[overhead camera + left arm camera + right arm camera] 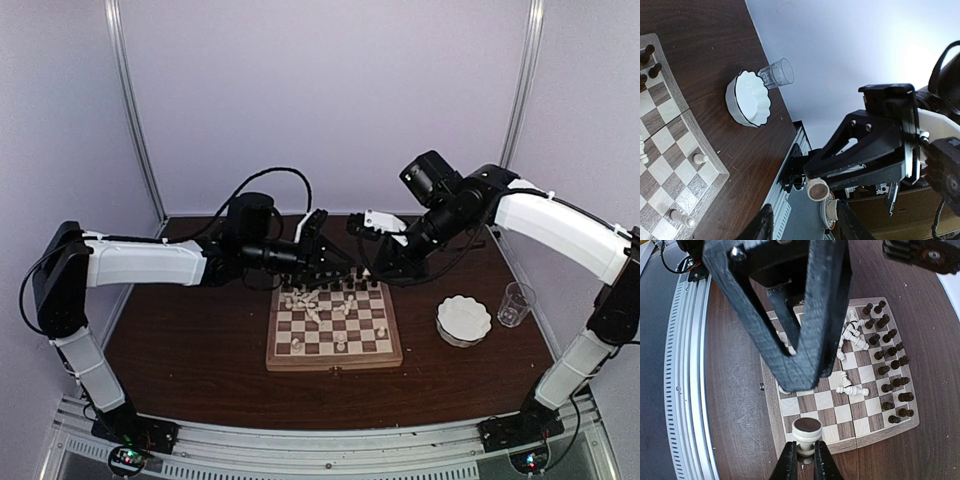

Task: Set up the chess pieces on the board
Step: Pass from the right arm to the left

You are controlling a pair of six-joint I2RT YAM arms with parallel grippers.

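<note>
From the top camera, the board [335, 362] lies in the middle of the table [200, 350], and both arms reach over its far edge. The dark pieces [345, 287] stand in rows along that far edge. Many of the cream-white pieces [305, 300] lie fallen on the far left squares, and only a few stand toward the near edge. So I judge the dark side almost ready and the white side hardly begun. The left gripper [338, 268] and the right gripper [372, 270] hang close together above the far edge; here their jaws are too small to read. A white bowl [440, 318] and a clear cup [515, 303] stand near the right edge of the table, apart from the board.

In the left wrist camera, the left gripper's own fingers [762, 225] stand well apart with nothing between them. It is wide and empty, probably kept ready for the piece in the right gripper.

In the right wrist camera, the right gripper is pinched narrow on the held piece [806, 432], a cream-white one, its base tipped up, above the far edge of the board. The piece must be turned before it can go down on its base. Its base is clear of the wood
</note>
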